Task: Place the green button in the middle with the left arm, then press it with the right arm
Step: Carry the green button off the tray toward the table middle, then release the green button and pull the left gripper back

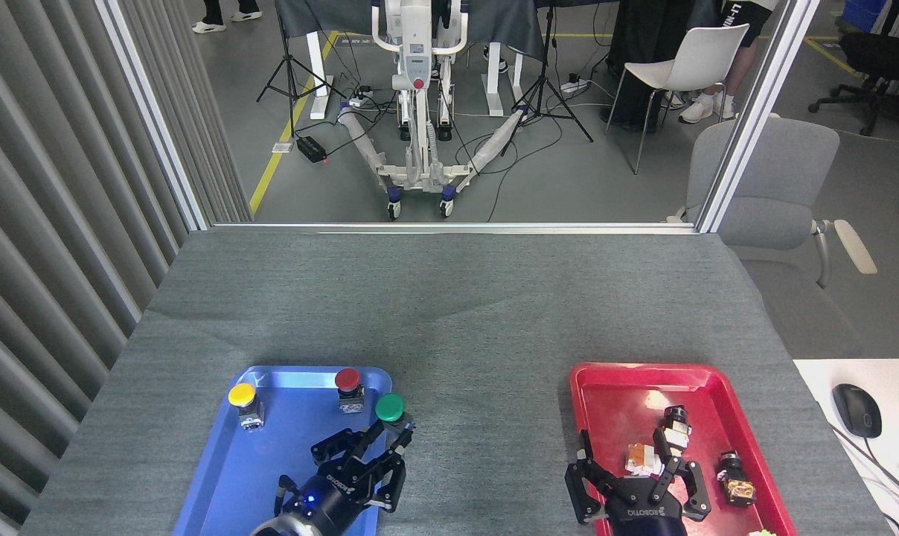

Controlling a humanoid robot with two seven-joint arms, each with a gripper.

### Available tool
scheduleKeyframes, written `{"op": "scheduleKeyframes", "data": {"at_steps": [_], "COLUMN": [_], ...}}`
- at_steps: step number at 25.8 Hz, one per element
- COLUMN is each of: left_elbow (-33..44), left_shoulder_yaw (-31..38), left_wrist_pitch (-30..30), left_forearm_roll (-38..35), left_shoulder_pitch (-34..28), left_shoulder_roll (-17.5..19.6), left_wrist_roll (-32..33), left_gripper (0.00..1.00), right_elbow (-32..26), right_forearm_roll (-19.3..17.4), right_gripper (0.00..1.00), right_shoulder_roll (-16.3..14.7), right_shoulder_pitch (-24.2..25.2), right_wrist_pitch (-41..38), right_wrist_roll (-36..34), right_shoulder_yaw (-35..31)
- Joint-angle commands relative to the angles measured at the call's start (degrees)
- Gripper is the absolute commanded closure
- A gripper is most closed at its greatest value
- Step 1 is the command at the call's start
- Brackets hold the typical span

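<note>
Over the right rim of the blue tray (219,476), the left gripper (379,452) has the green button (389,408) pinched by its base between its fingertips, cap up and clear of the rim. That makes sense: grip low on the square base and the domed cap stays free for pressing. The arm slants in from the near edge toward the right, aimed at the bare grey cloth (479,417) between the two trays, which I take to be the drop spot. My read is that the carry is under way and the set-down is not yet done.

Back in the blue tray, the yellow button (242,395) sits in the far left corner and the red button (347,380) stands near the far edge, both upright and well apart from the fingers, so nothing is crowding the lift.

Over on the right, the right gripper (635,484) hangs above the near part of the red tray (613,380), fingers spread wide and holding nothing, just beside some small parts lying there. It looks parked, waiting its turn to press once the button stands in the middle.
</note>
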State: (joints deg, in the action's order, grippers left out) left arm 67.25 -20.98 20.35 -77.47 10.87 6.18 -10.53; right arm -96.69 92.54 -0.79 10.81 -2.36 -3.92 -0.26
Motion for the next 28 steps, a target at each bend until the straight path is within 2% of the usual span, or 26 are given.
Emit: {"op": "scheduleKeyframes", "data": {"at_steps": [1,5,11,13,14,16,17,18,24,26,28], "left_elbow": [-6.3,-17.2,-20.1,-20.5,-20.8,-20.7,-20.2,-19.9,-10.4,-6.3,-1.5], "left_shoulder_yaw": [-8.6,-13.4,-13.5,-13.5,-13.5,-13.4,-13.3,-13.2,-12.9,-12.5,-9.1], "left_wrist_pitch": [-0.9,-5.4,-5.8,-5.8,-6.2,-8.0,-9.0,-9.4,-9.9,-10.9,-13.5], "left_forearm_roll": [-2.9,-5.5,-6.7,-6.6,-6.6,-5.9,-5.9,-5.8,-5.6,-5.5,-5.4], "left_shoulder_pitch": [5.2,10.3,10.6,10.6,10.6,10.2,10.0,9.9,6.2,3.6,-0.6], "left_shoulder_roll": [-2.4,-8.4,-9.5,-10.0,-10.5,-11.1,-11.2,-11.2,-9.7,-7.3,-5.0], "left_wrist_roll": [0.4,0.4,0.1,-0.2,-0.3,-0.5,-0.5,-0.5,-0.4,-0.4,-0.3], "left_gripper": [0.96,0.94,0.91,0.81,0.66,0.22,0.07,0.02,0.01,0.01,0.01], "right_elbow": [0.0,0.0,0.0,0.0,0.0,0.0,0.0,0.0,0.0,0.1,0.2], "right_forearm_roll": [0.0,0.0,0.0,0.0,0.0,-0.1,-0.1,-0.1,-0.1,-0.1,-0.1], "right_gripper": [0.0,0.0,0.0,0.0,0.0,0.0,0.0,0.0,0.0,0.0,0.0], "right_shoulder_roll": [0.0,0.0,-0.3,-0.3,-0.3,-0.3,-0.2,-0.1,-0.4,-0.4,-0.2], "right_shoulder_pitch": [0.0,0.0,0.0,0.0,0.0,0.0,0.0,0.0,0.2,0.2,0.2], "right_wrist_pitch": [0.0,0.0,0.0,0.1,0.0,0.0,0.0,0.0,1.2,1.0,0.6], "right_wrist_roll": [0.1,0.1,0.1,0.1,0.1,0.1,0.1,-0.1,-0.3,0.0,0.0], "right_shoulder_yaw": [0.0,0.0,0.0,0.1,0.1,0.1,0.2,0.4,0.4,0.4,0.7]}}
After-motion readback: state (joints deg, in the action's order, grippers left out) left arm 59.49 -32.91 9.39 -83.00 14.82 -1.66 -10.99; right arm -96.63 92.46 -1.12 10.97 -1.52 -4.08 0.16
